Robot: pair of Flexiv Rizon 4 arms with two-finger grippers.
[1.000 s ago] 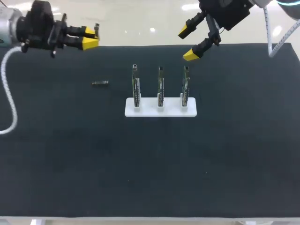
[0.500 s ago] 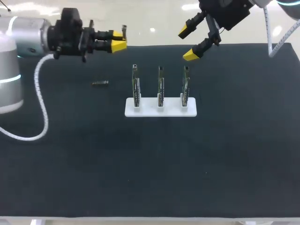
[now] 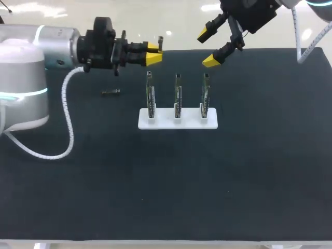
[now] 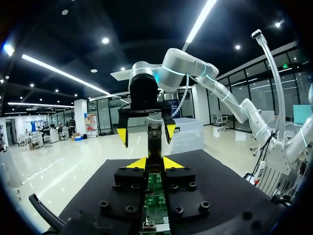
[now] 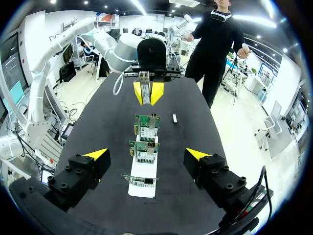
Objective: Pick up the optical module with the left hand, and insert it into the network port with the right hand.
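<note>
Meanwhile the left gripper point(image 3: 153, 54), clamped on the optical module point(image 4: 155, 142), had slid toward three o'clock, ending at twelve o'clock of the leftmost network board point(image 3: 150, 96); the right gripper point(image 3: 207, 48) stayed spread apart.

On the table point(image 3: 259, 181), toward its far middle, sits a base point(image 3: 178, 123). 3 boards stand upright in it, side by side: left board point(image 3: 150, 96), middle board point(image 3: 178, 95), right board point(image 3: 205, 93). A loose module point(image 3: 110, 92) lies flat on the table, left of the base and apart from it. The left gripper point(image 3: 154, 54) hangs above and just behind the left board, clamping a held module point(image 4: 154, 142) between its fingers. The right gripper point(image 3: 207, 48) hangs above and behind the right board, fingers spread.
</note>
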